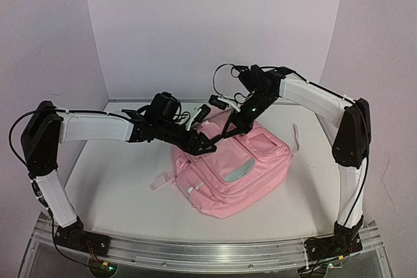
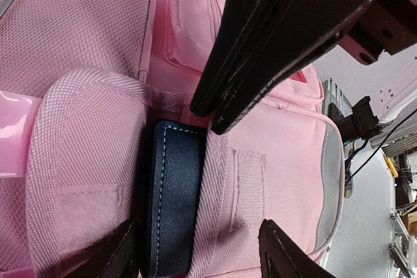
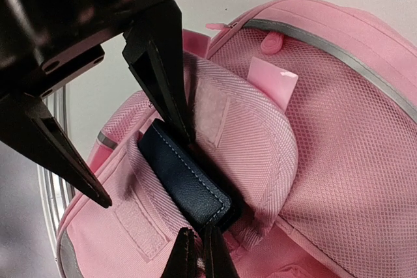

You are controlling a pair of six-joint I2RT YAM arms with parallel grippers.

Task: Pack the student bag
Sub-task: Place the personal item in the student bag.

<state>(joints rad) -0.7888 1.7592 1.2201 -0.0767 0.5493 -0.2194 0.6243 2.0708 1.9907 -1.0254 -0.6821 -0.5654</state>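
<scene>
One student bag [image 1: 241,177], pink and soft, lies flat at the middle of the white table [image 1: 111,187], its unzipped top end turned toward 11 o'clock. Inside that opening you have a navy case [image 2: 172,200] with pale stitching, tucked into an inner sleeve between two pink padded walls, each bearing a hook-and-loop strip [image 2: 247,187]. At 2 o'clock from the case in the right wrist view, a pink mesh panel [image 3: 352,161] lines the opened flap. Your left gripper [image 1: 205,142] reaches in from 9 o'clock with its jaws apart, one finger just beside the case and the other well off it. Your right gripper [image 1: 232,127] comes down from 1 o'clock with its jaws pressed together, tips right at the case's end; you cannot tell whether they pinch any fabric.
</scene>
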